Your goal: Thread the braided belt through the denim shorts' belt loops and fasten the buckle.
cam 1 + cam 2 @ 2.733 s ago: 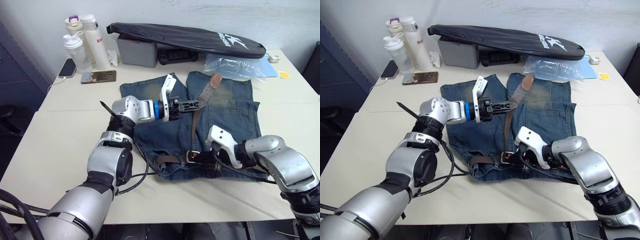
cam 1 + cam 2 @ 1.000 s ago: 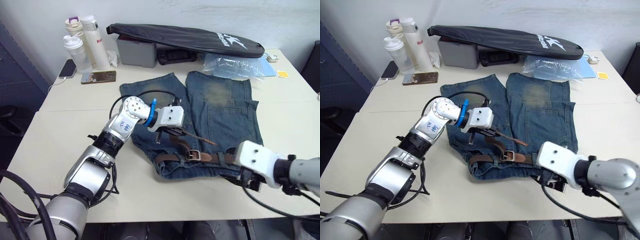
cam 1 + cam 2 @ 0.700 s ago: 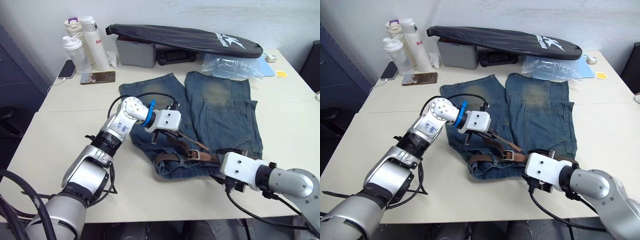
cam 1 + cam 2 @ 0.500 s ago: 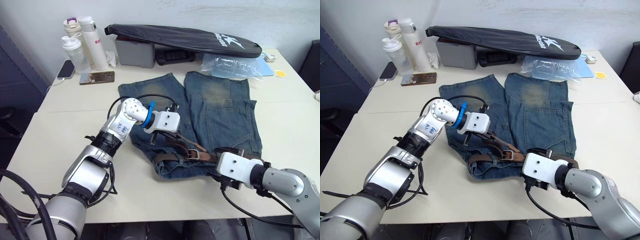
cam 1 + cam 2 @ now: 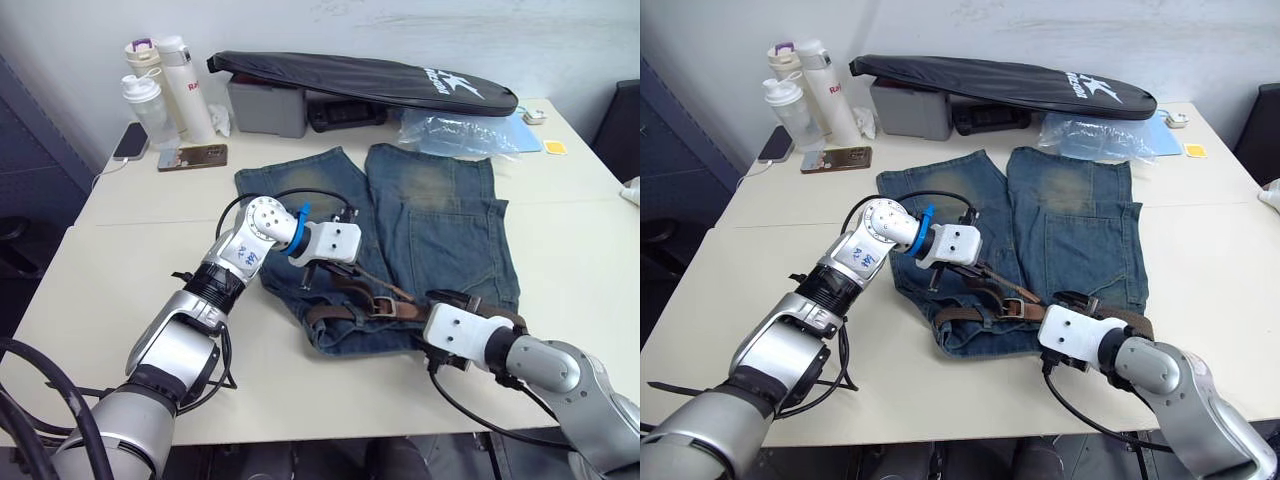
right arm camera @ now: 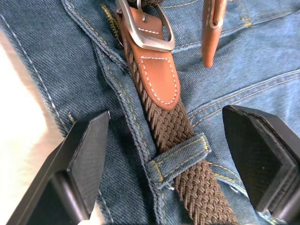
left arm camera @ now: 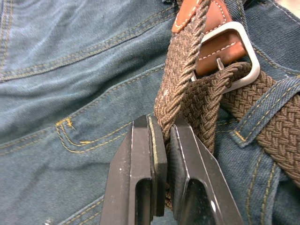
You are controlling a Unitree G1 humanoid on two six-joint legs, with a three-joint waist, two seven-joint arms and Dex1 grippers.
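Since 2.7 s ago the belt's free end has come down off the right leg of the shorts and now runs through the buckle at the waistband; right pincer has opened at the waist. Left pincer (image 7: 159, 140) is clamped tight on the braided belt (image 7: 183, 89) just short of the buckle (image 7: 234, 51), fingers (image 7: 140, 159) pressed flat on the strap, near centre of the head views. Right pincer (image 6: 168, 154) hangs spread wide over the waistband, gripping nothing, with its black fingers (image 6: 79, 159) on either side of the strap. Denim shorts (image 5: 430, 215) lie flat mid-bench, waist toward the lower edge, legs pointing to the upper part of the frame. Belt runs along the waistband in the lower centre, passing under a belt loop (image 6: 180, 157) just beside the brown leather tab behind the buckle. Reddish-brown tip (image 6: 213, 33) sticks out in the air above the denim close to the buckle. Bench (image 5: 120, 270) is pale; long black bag (image 5: 360, 80) at upper centre, bottles (image 5: 160, 85) and a phone (image 5: 192, 157) at upper left, clear plastic bag (image 5: 460, 130) at upper right.
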